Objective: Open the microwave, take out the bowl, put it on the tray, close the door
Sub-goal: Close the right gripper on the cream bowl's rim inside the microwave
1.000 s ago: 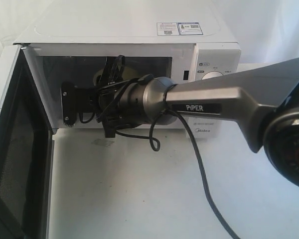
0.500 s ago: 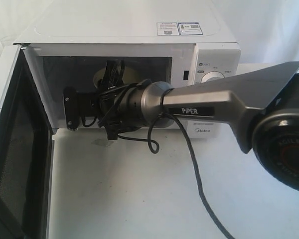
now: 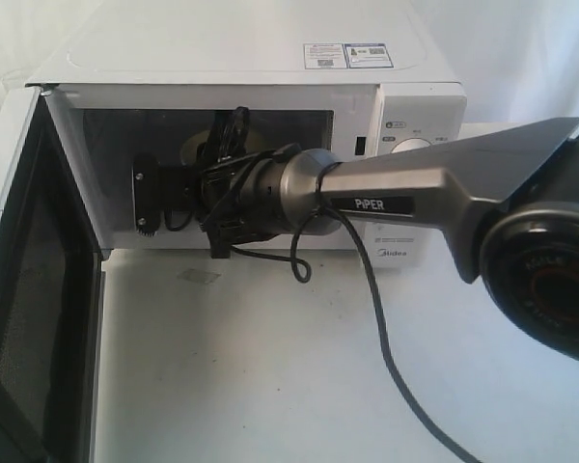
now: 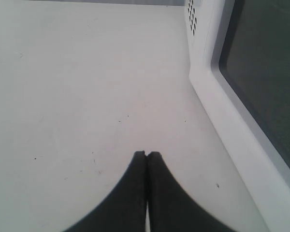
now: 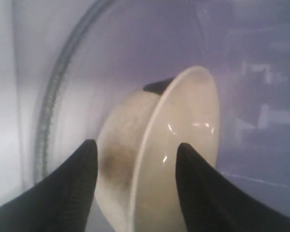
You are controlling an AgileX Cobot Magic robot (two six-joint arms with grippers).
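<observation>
Starting at the nine o'clock side, the door (image 3: 19,280) stands swung wide open, its dark window facing across the front of the oven, so the first step looks done. Down beside that door the left gripper (image 4: 146,154) hangs over the bare white surface (image 3: 270,376) with its fingers pressed together and nothing between them. It seems to have no part in this step.

Moving on to the middle, the microwave (image 3: 241,43) sits at twelve o'clock with its cavity exposed. The right arm comes in from about three o'clock and reaches through the opening, its cable looping down over the surface.

Inside, the right gripper (image 5: 135,147) has its fingers (image 5: 72,188) about half open and set astride the wall of the bowl (image 5: 188,116), one outside it and one over the glossy inside. I can see a gap at the inner finger, so I would judge the bowl not yet clamped. It is in the cavity, toward the back, mostly hidden behind the wrist from where I stand.

So roughly a quarter is done. What is left is pinching the rim, lifting the bowl out past the door, setting it on the tray, which I cannot see anywhere here, and shutting the door.
</observation>
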